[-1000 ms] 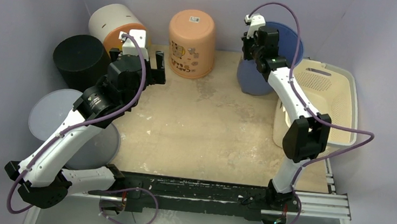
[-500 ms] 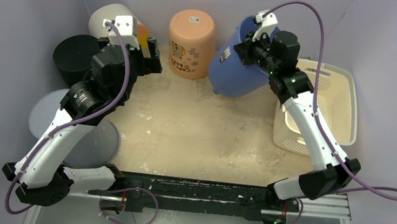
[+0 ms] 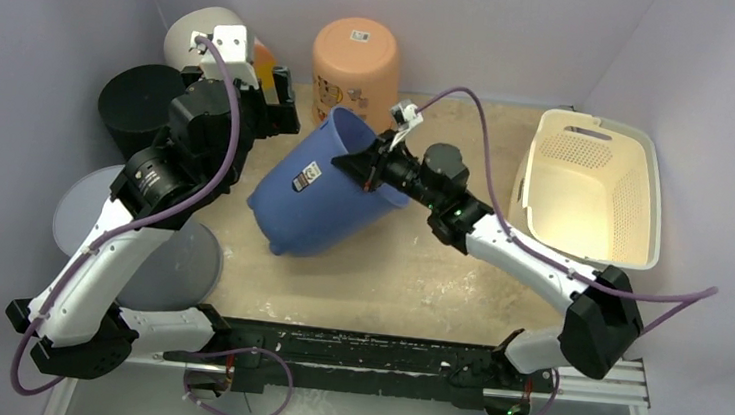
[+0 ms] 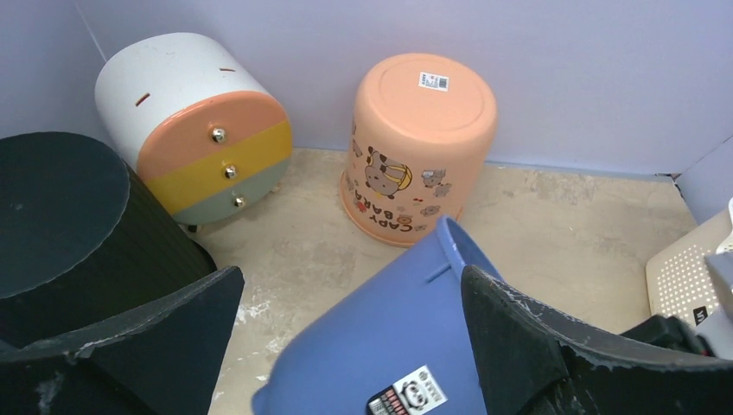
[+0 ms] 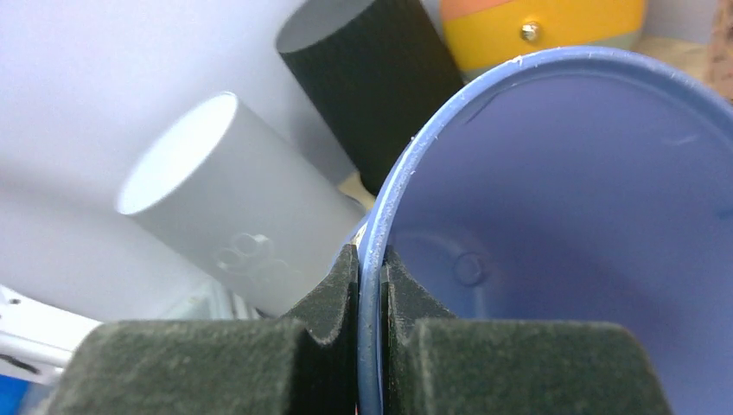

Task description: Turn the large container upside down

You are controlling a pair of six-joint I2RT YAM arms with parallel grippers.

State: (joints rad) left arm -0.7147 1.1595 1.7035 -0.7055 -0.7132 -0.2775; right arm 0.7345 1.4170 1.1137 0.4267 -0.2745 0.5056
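The large blue container (image 3: pixel 319 198) lies tilted on its side over the table's left-middle, its base toward the near left and its open mouth toward the back right. A label shows on its wall. My right gripper (image 3: pixel 362 162) is shut on its rim; in the right wrist view the pads (image 5: pixel 346 277) pinch the thin blue rim, with the container's inside (image 5: pixel 562 216) to the right. My left gripper (image 3: pixel 277 109) is open and empty, just behind and above the container. In the left wrist view the container's wall (image 4: pixel 389 337) lies between and below the spread fingers (image 4: pixel 510 337).
An upside-down orange bucket (image 3: pixel 355 76) stands at the back centre. A white drawer unit (image 3: pixel 202 43), a black cylinder (image 3: pixel 147 103) and a grey cylinder (image 3: pixel 106 230) line the left side. A cream basket (image 3: pixel 591 187) sits at the right.
My right arm has swung the blue container from the back right to the left-middle and tipped it over onto its side. My left gripper has risen slightly.
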